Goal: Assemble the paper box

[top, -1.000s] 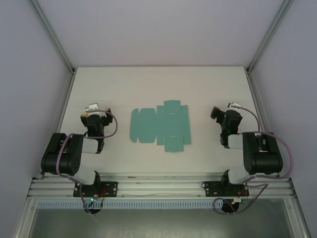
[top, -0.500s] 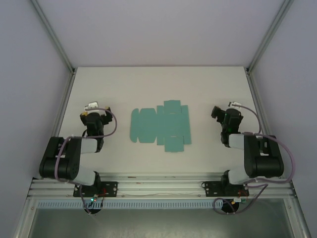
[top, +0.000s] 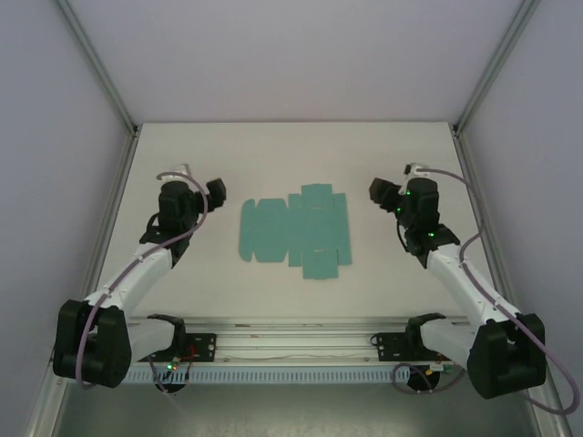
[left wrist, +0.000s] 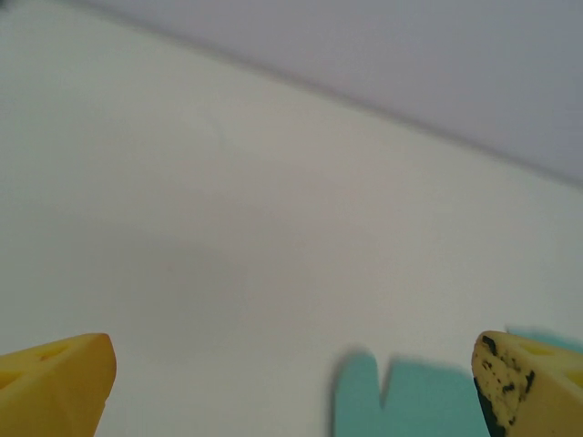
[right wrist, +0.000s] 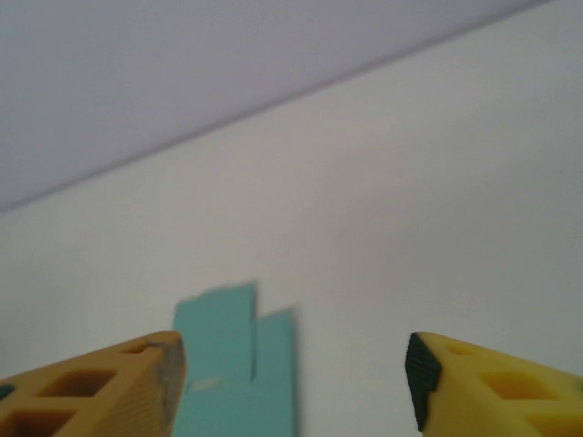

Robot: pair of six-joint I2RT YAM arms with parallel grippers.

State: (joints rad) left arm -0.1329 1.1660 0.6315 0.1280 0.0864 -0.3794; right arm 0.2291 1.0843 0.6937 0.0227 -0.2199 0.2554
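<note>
Paper box [top: 296, 232] lies as a flat, unfolded sheet mid-bench, seemingly so every flap is reachable. From the near rail [top: 291, 341], the left arm [top: 137, 270] reaches to its 9 o'clock and the right arm [top: 460, 278] to 3 o'clock. Left jaws gape wide, right jaws stand part-open, both empty. Toward 12 o'clock, open bench [top: 301, 150] leaves folding room.

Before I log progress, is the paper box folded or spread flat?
Spread flat: the paper box lies as an unfolded sheet on the table.
</note>
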